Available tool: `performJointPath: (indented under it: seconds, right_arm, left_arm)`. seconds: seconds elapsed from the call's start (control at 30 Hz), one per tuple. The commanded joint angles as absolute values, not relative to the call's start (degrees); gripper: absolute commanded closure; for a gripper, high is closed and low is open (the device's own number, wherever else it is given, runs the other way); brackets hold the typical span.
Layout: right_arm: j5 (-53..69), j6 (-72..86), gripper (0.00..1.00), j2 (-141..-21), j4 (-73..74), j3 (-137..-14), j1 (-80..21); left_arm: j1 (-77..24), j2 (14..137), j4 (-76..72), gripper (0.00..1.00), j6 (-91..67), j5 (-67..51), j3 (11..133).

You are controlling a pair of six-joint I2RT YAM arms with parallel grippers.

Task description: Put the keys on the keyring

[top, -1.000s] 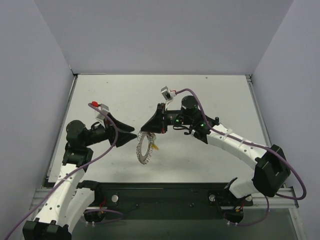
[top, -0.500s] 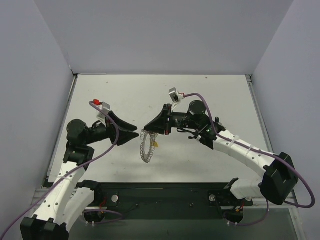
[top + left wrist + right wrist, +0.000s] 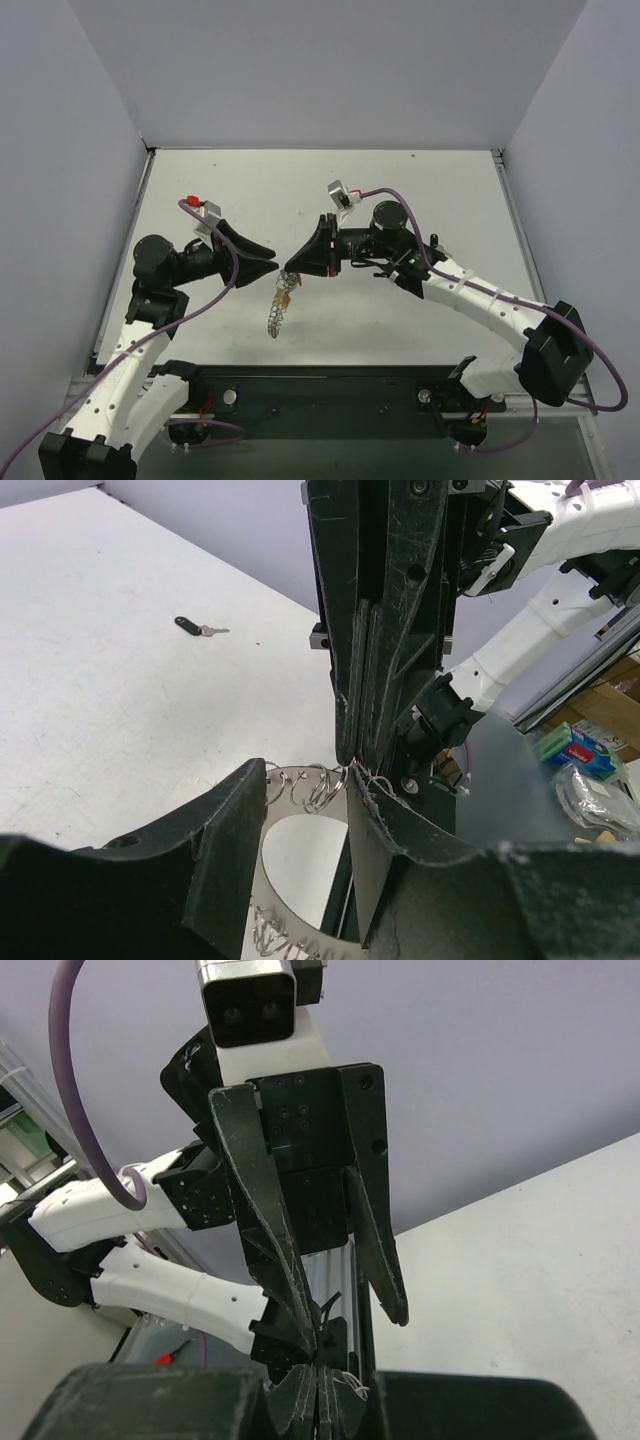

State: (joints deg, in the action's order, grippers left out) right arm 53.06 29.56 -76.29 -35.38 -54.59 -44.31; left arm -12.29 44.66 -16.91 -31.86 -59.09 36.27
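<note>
At mid-frame the keyring (image 3: 277,312) was held pinched by the right gripper (image 3: 289,270). The left gripper (image 3: 272,267), part open beside it, was judged to need closing on the rim.

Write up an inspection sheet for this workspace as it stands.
Surface: white table, no marks seen.
Job's things: keyring hangs edge-on above the table, pinched at its top; black-headed key lies loose on the table.
Clutter: nothing seen on the table.
Grippers: right gripper has its jaws shut on the keyring's rim; left gripper has its jaws open around the ring's upper part, contact unclear.
Cables: purple cable along each arm, clear of the jaws.
Surroundings: plain walls; boxes and bags beyond the table.
</note>
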Motion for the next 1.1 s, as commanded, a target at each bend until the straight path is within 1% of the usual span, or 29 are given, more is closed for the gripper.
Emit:
performJointPath:
  seconds: [0.0, 0.07, 0.27, 0.4, 0.5, 0.63, 0.73, 0.93, 1.07]
  right_arm:
    - [52.83, 27.25, 1.0, -73.22, -39.64, -57.04, -44.74]
    - [48.53, 28.38, 1.0, -72.34, -40.42, -55.55, -44.91]
    - [41.94, 33.56, 1.0, -69.52, -51.32, -50.02, -45.17]
    - [40.96, 36.38, 1.0, -69.08, -58.16, -48.08, -45.35]
    - [41.22, 38.31, 1.0, -69.87, -60.9, -47.9, -45.62]
    - [42.01, 39.02, 1.0, -71.01, -61.44, -48.6, -46.14]
    - [42.19, 39.02, 1.0, -71.28, -61.44, -48.6, -46.41]
    - [41.57, 38.32, 1.0, -70.93, -60.82, -48.34, -46.41]
    - [40.08, 37.79, 1.0, -70.49, -60.12, -47.9, -46.41]
  left_arm:
    - [-12.83, 45.09, -18.46, 0.53, -31.29, -59.76, 39.55]
    - [-13.18, 45.26, -19.07, 0.53, -31.46, -59.77, 39.55]
    - [-13.97, 45.53, -19.34, 0.55, -31.38, -58.71, 39.29]
    - [-14.33, 45.53, -19.6, 0.57, -31.29, -58.01, 39.38]
    - [-14.41, 45.53, -19.77, 0.62, -31.38, -57.31, 39.55]
    - [-14.5, 45.79, -21.53, 0.62, -32.52, -57.39, 40.08]
    - [-14.68, 46.23, -22.06, 0.59, -33.05, -58.27, 41.04]
    - [-16.34, 46.67, -22.24, 0.58, -33.05, -59.94, 41.84]
    - [-18.45, 46.93, -19.52, 0.58, -31.38, -60.47, 42.62]
